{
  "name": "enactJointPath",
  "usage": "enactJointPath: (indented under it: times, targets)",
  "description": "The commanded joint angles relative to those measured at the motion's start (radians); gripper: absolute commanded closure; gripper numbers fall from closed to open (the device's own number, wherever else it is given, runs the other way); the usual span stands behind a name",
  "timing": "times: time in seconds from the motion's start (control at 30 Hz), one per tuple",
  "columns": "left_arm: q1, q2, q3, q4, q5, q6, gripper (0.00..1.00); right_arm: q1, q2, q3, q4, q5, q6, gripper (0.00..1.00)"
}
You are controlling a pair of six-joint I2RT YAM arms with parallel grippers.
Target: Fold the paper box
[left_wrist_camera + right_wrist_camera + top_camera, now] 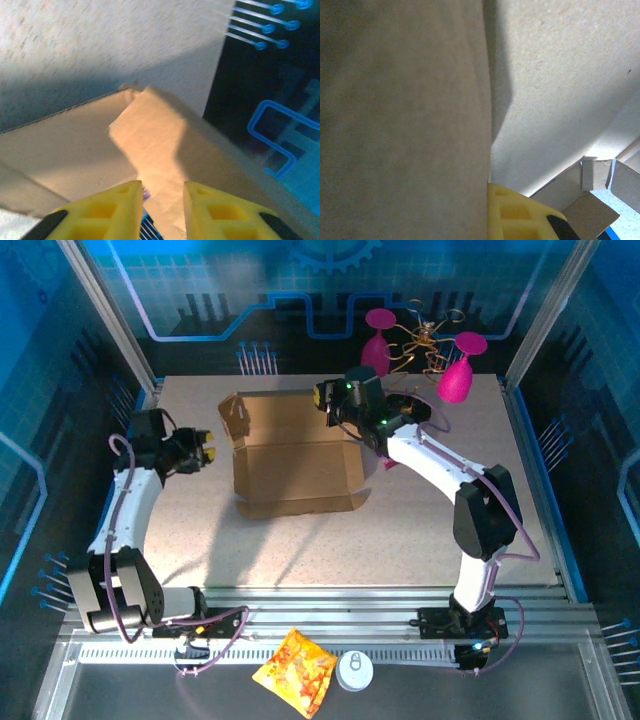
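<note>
left fingers (100, 212) stand slightly apart, empty, just beside the paper box (295, 465). right fingers (520, 215) pinch its raised wall.

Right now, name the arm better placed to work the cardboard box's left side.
Left. The left gripper sits just beside the cardboard box at its left edge, jaws slightly apart; the right gripper is shut on its far right corner.

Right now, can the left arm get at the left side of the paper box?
Probably yes: the left gripper hovers just left of the paper box, jaws apart, with cardboard straight ahead and nothing standing between them.
</note>
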Motion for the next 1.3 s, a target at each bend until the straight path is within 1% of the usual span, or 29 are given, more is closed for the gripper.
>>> enactJointPath:
  times: [0.0, 0.03, 0.07, 0.13, 0.2, 0.33, 0.5, 0.57, 0.7, 0.93, 1.03, 1.1, 1.17, 1.23, 1.27]
  targets:
    - [-0.051, -0.038, -0.039, -0.042, -0.002, -0.068, 0.81, 0.004, 0.017, 0.012, 0.010, 0.006, 0.006, 1.00]
    - [-0.052, -0.043, -0.063, -0.062, -0.008, -0.056, 0.87, 0.003, 0.018, 0.021, 0.008, 0.006, 0.010, 1.00]
    - [-0.051, -0.052, -0.103, -0.049, -0.008, -0.059, 0.90, 0.004, 0.020, 0.032, 0.005, 0.006, 0.013, 1.00]
    - [-0.051, -0.054, -0.185, 0.029, 0.003, -0.082, 0.92, 0.003, 0.019, 0.049, -0.009, 0.003, 0.008, 1.00]
    - [-0.052, -0.021, -0.232, 0.127, 0.031, -0.088, 0.93, 0.004, 0.018, 0.059, -0.018, -0.002, 0.012, 1.00]
    - [-0.062, 0.076, -0.251, 0.306, 0.068, -0.101, 0.93, 0.008, 0.005, 0.061, -0.029, -0.004, 0.017, 1.00]
    - [-0.066, 0.161, -0.223, 0.385, 0.057, -0.111, 0.93, 0.006, -0.002, 0.055, -0.029, -0.006, 0.021, 1.00]
    - [-0.066, 0.186, -0.222, 0.386, 0.057, -0.105, 0.93, 0.006, -0.003, 0.054, -0.029, -0.007, 0.023, 1.00]
    - [-0.060, 0.220, -0.226, 0.336, 0.027, -0.055, 0.95, 0.005, -0.008, 0.050, -0.027, -0.019, 0.024, 1.00]
    - [-0.007, 0.254, -0.245, 0.319, -0.013, 0.034, 0.96, -0.001, -0.035, -0.017, -0.019, -0.071, -0.011, 1.00]
    - [0.016, 0.294, -0.223, 0.340, 0.025, 0.076, 0.95, 0.002, -0.038, -0.036, -0.028, -0.090, -0.018, 1.00]
    - [0.029, 0.311, -0.200, 0.356, 0.060, 0.105, 0.92, 0.005, -0.048, -0.048, -0.030, -0.061, -0.019, 1.00]
    - [0.037, 0.294, -0.179, 0.337, 0.064, 0.133, 0.88, 0.004, -0.052, -0.033, -0.046, -0.038, -0.027, 1.00]
    - [0.045, 0.250, -0.155, 0.304, 0.064, 0.155, 0.81, 0.000, -0.053, -0.006, -0.073, -0.021, -0.044, 1.00]
    - [0.049, 0.222, -0.137, 0.272, 0.062, 0.170, 0.74, -0.002, -0.056, 0.011, -0.095, -0.015, -0.053, 1.00]
